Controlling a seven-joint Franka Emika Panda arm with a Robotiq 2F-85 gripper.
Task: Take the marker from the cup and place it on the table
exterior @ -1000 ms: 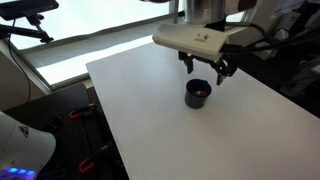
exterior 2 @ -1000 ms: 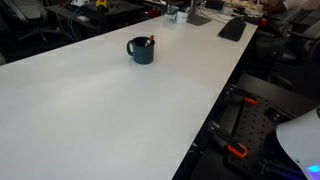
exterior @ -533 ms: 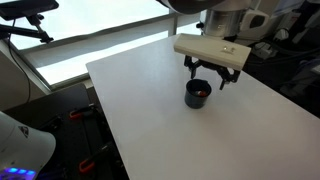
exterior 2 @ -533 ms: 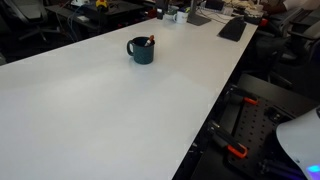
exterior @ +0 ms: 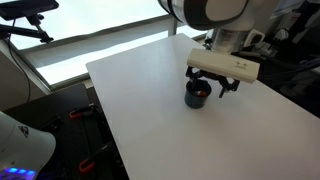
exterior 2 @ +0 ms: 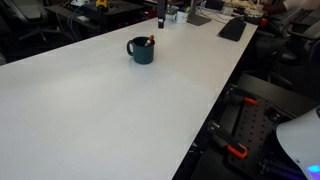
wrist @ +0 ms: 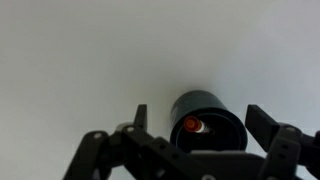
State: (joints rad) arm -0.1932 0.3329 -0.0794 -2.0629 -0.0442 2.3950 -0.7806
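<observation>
The large white matte rectangular table (exterior: pixel 150 115) carries the small round black cup (exterior: pixel 197 97). The white robot arm (exterior: pixel 210 12) bends down over the cup, its black gripper (exterior: pixel 212 88) just above the cup's rim, jaws spread wide and empty. The slim red-tipped marker (wrist: pixel 193 125) stands inside the cup

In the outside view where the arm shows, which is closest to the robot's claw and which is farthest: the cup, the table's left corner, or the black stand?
1. Cup: directly under the open gripper.
2. Table corner: well off to the left in the picture.
3. Black stand: top left, beyond the table's edge.
</observation>
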